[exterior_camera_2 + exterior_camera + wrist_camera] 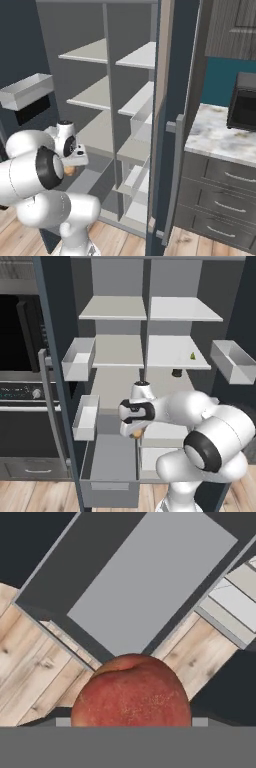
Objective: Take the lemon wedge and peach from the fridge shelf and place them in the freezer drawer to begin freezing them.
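Observation:
The peach, round and orange-red, is close up at the bottom of the hand view and hides the fingertips. My gripper is shut on the peach and hangs above the right edge of the open freezer drawer. The drawer's flat grey floor lies straight below the fruit. From the right base view a sliver of peach peeks out beside the hand. The lemon wedge, tiny and yellow-green, rests near the front right of the off-white fridge shelf.
A small black blob sits on the shelf below the wedge. White door bins hang on the left door, another bin on the right. An oven stands left; the open door edge and a marble counter are on the right.

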Tool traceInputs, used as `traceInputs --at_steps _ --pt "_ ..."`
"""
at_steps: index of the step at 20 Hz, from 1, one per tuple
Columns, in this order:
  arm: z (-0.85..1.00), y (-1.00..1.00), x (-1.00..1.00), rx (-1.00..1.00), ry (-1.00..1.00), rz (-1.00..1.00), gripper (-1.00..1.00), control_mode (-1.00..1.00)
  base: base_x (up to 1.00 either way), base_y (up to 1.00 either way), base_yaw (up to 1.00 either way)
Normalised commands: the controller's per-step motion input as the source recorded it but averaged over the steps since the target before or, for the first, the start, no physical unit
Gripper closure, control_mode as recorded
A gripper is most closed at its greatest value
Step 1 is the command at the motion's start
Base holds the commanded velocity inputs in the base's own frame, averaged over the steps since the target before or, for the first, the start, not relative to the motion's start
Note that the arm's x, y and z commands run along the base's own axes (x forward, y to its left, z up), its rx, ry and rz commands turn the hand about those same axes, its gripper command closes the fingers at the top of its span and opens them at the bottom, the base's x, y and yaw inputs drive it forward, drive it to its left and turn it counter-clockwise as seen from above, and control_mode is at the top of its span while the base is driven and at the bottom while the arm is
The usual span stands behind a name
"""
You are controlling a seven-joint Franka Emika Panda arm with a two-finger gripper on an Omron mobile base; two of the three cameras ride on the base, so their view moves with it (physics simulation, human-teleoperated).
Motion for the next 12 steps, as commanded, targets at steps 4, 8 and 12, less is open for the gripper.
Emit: traceInputs --at_steps 4,8,12 --pt "-0.59 0.0 0.07 0.02 -0.09 0.14 1.0 -1.0 0.0 0.0 0.0" --pt "-0.63 0.01 0.13 0.07 -0.02 0.13 1.0 -1.0 0.0 0.0 0.0" --pt "-0.28 0.23 0.3 0.08 0.01 0.04 1.0 -1.0 0.0 0.0 0.0"
